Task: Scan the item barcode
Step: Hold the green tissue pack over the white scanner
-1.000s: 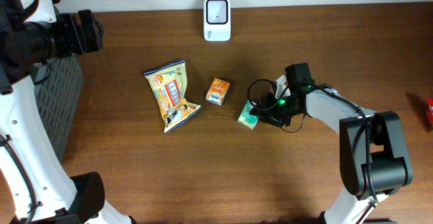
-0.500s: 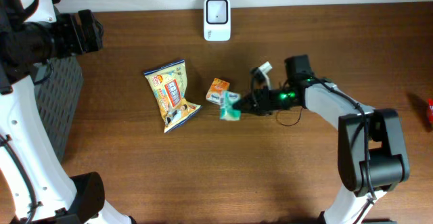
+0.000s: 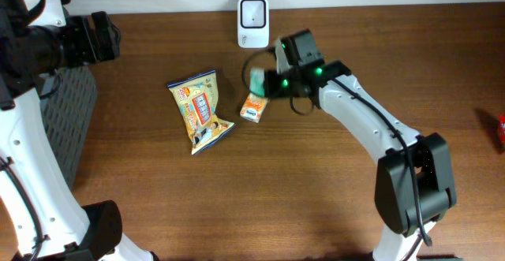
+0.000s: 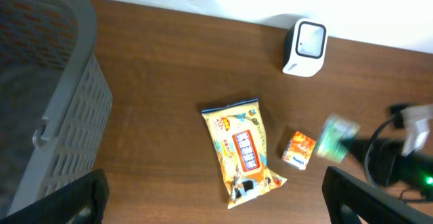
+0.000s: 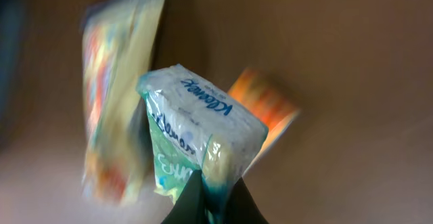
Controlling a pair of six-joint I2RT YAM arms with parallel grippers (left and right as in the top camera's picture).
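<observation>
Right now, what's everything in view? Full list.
scanner: 1, white, far edge of the table, centre
tissue pack: 1, green and white, held in the right hand, just in front of the scanner
small box: 1, orange, mid-table
snack bag: 1, yellow, left of the box
basket: 1, grey, left side
red item: 1, right edge, mostly cut off
table: 1, brown wood
left hand: 1, black, open, above the basket
right hand: 1, black, shut on the tissue pack
</observation>
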